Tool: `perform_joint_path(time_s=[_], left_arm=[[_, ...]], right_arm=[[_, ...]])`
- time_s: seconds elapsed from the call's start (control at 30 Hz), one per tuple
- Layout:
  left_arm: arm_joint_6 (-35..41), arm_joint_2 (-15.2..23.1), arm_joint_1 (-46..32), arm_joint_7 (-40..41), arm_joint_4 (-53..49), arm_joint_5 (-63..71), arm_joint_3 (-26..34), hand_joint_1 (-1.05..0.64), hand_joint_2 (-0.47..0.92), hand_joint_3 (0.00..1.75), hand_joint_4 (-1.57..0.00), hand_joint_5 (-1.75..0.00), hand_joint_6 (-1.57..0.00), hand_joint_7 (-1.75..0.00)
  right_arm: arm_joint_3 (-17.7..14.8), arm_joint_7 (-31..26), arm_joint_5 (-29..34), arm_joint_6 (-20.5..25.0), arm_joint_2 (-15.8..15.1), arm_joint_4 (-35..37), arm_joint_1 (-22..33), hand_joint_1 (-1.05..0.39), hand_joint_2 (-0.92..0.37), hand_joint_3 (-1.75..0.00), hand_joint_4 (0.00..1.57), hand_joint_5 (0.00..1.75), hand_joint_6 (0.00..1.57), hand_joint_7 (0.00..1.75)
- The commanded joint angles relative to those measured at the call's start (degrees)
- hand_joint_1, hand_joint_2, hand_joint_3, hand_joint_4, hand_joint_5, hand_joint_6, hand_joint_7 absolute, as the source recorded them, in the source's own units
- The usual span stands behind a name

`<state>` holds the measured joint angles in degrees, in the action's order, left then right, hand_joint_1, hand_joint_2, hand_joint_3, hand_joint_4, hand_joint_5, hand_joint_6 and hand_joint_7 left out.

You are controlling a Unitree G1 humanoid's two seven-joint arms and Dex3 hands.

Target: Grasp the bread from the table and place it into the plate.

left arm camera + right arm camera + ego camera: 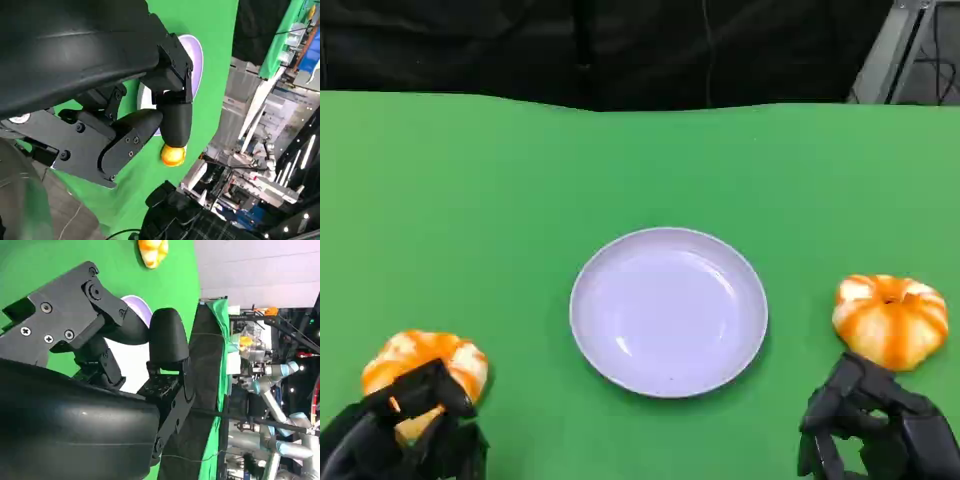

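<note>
**Two breads beside an empty plate**

The round lavender plastic plate (668, 310) stood in the middle of the green table (500, 200) with nothing on it. One orange-and-white striped round bread (424, 364) lay near the left edge, and the left robot hand (405, 432) had its black fingers above its near side, not touching it. A second similar bread (891, 320) lay at the right. The right robot hand (875, 425) was just below it, with fingers curled in and holding nothing.
</note>
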<state>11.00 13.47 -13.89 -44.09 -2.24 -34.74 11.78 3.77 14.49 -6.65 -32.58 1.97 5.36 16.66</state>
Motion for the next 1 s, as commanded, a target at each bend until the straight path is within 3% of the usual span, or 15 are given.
perform_joint_path(time_s=[0.03,1.0], left_arm=[[-0.03,0.46,0.11,-0.11,0.32,0.05,0.45,-0.11,0.74,0.92,-0.85,-1.75,-0.71,-1.74],[-0.20,0.43,0.06,-0.05,0.46,0.17,0.40,-0.11,0.73,0.93,-0.85,-1.75,-0.71,-1.75]], right_arm=[[-0.28,0.05,-0.62,-0.11,-0.67,-0.22,0.21,-0.15,-0.51,-1.29,0.83,1.75,0.74,1.58],[-0.27,0.01,-0.56,0.03,-0.68,-0.32,0.23,-0.15,-0.51,-1.29,0.83,1.75,0.74,1.57]])
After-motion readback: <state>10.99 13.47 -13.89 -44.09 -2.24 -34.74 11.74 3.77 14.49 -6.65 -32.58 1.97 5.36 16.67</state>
